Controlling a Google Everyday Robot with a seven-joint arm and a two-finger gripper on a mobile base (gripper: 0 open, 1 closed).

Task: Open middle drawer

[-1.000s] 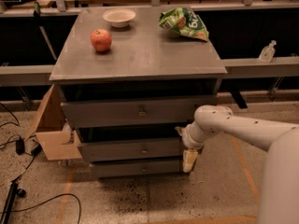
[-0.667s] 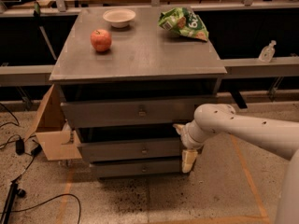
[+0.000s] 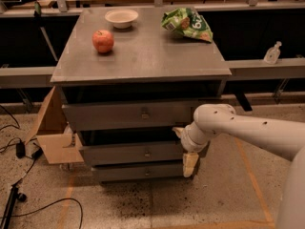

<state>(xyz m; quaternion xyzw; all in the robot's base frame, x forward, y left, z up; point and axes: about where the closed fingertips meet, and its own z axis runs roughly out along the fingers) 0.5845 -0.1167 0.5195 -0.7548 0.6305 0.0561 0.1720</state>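
Note:
The middle drawer [image 3: 128, 153] is the mid-sized grey front with a small central knob [image 3: 147, 152], below the wide top drawer [image 3: 119, 114] and above the short bottom drawer [image 3: 138, 172]. It stands slightly forward of the bottom one. My gripper [image 3: 184, 147] is at the right end of the middle drawer front, on a white arm coming from the right. It is open: one beige finger [image 3: 178, 130] is near the front's top edge, the other finger [image 3: 189, 164] hangs by its lower edge. It holds nothing.
On the cabinet top [image 3: 143, 56] lie a red apple [image 3: 103, 41], a white bowl [image 3: 121, 17] and a green chip bag [image 3: 187, 24]. A cardboard box [image 3: 52, 137] leans at the cabinet's left. Cables [image 3: 19, 151] lie on the floor at left.
My gripper and wrist have edged a little to the left along the middle drawer's right end. The drawers and the things on top have not moved.

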